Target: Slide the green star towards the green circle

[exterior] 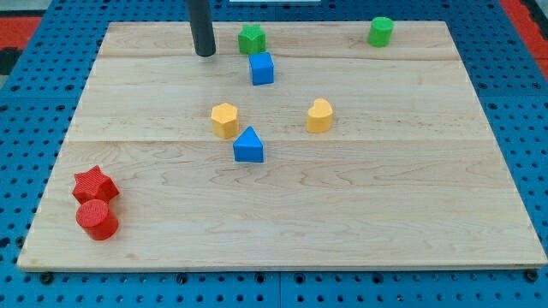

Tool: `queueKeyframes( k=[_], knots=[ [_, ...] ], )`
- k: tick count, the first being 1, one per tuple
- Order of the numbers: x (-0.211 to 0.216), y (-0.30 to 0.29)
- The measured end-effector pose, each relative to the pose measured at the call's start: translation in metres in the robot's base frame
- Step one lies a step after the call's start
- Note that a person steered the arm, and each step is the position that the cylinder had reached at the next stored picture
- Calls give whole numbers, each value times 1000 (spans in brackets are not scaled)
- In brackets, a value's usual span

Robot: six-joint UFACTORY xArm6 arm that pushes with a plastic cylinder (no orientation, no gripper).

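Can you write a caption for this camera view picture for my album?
My tip sits just left of the green star, with the green circle far off to the view's right on the wooden board.

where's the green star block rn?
The green star-shaped block sits near the wooden board's top edge, left of centre in the camera view, just above the blue cube, with my tip close on its left.
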State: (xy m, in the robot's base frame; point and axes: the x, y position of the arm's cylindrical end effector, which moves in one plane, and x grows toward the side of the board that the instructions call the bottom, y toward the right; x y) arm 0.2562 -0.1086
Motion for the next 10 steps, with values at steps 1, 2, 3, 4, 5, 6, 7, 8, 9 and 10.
queueKeyframes(
  k=[1,2,3,4,5,6,7,8,9,10],
  knots=[
    [-12,55],
    [-14,70],
    [-32,45],
    [-44,79],
    [-37,136],
    [-20,160],
    [-4,170],
    [2,188],
    [5,188],
    [5,187]
  ],
)
